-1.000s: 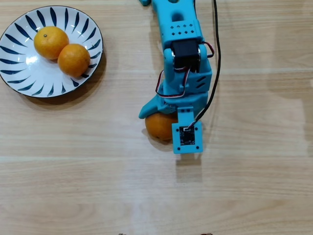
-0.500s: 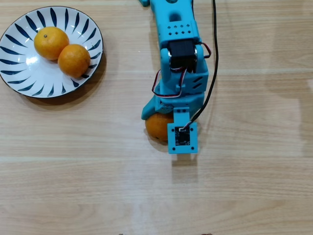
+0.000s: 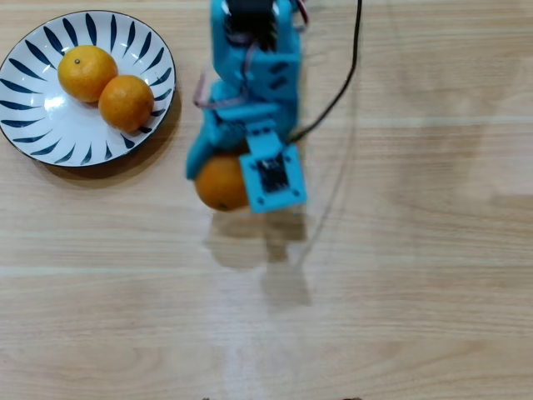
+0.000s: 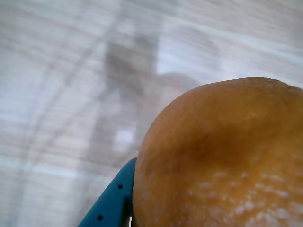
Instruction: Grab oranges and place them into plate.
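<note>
While the tool (image 3: 218, 171) grips the third orange (image 3: 221, 182) above the desk (image 3: 400, 292), right of the plate (image 3: 33, 142) bearing two oranges (image 3: 87, 72), risk noted: fruit slipping from the grip mid-carry, or knocking the plated pair on release.

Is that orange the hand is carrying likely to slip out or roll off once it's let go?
The orange is round, so it would probably roll if dropped on the bare table. Its dimpled skin likely gives the hand decent grip. On the plate, the raised rim and the two oranges already there should stop it.
</note>
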Controlling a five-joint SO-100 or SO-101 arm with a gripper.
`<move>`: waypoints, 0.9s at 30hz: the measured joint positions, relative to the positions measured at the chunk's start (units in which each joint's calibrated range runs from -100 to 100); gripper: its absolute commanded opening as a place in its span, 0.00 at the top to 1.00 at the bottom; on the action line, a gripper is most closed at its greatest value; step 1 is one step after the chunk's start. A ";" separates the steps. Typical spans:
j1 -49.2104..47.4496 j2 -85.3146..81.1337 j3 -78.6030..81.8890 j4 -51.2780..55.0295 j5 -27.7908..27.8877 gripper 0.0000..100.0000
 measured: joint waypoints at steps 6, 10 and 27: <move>13.00 -19.47 18.15 -7.06 7.36 0.75; 20.51 -25.98 26.12 -13.44 12.83 0.75; 32.17 -14.56 38.42 -43.58 19.41 0.75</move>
